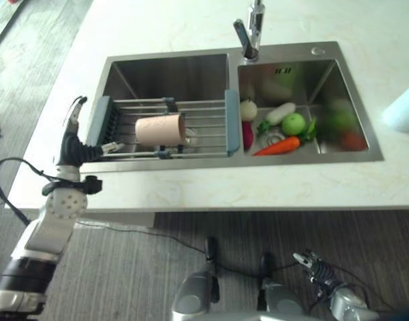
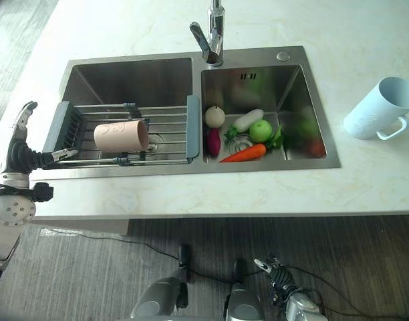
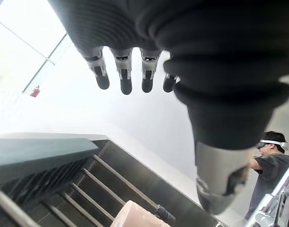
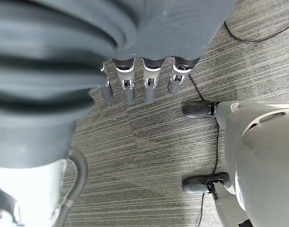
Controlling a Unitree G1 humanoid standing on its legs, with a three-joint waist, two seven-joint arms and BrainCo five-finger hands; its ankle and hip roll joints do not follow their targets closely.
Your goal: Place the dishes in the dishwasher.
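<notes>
Right now I see a pale pink cup point(image 1: 160, 130) lying on its side on the drying rack point(image 1: 191, 114) that spans the left basin of the double sink point(image 1: 168, 70). It is a plain, straight-walled tumbler, matte and peachy, with its open mouth turned toward the divider between the basins. It rests across the metal bars, roughly midway between the rack's grey-blue end pieces.

My left hand point(image 1: 73, 137) stands at the rack's left end, over the edge of the pale marbled worktop point(image 1: 211, 187). Its fingers point(image 3: 125, 78) are straight and relaxed, holding nothing, and I see the cup just past them in the left wrist view. One fingertip points up, and the thumb reaches toward the rack's left end piece; I cannot tell whether it touches it.

My right hand point(image 2: 278, 273) hangs low in front of the worktop, over the grey ribbed floor point(image 4: 149, 142), well apart from the sink. Its fingers point(image 4: 151, 85) are loose and extended, with nothing in them.

The right basin holds toy produce: a carrot point(image 1: 279, 145), a green apple point(image 1: 293, 123), a white vegetable point(image 1: 280, 112), a pale onion point(image 1: 248, 110) and a dark red piece point(image 1: 247, 136). A tap point(image 1: 252, 30) stands behind the divider. A light blue mug point(image 2: 378, 108) stands on the worktop to the right of the sink. A person point(image 3: 269, 165) in a dark shirt shows in the left wrist view.
</notes>
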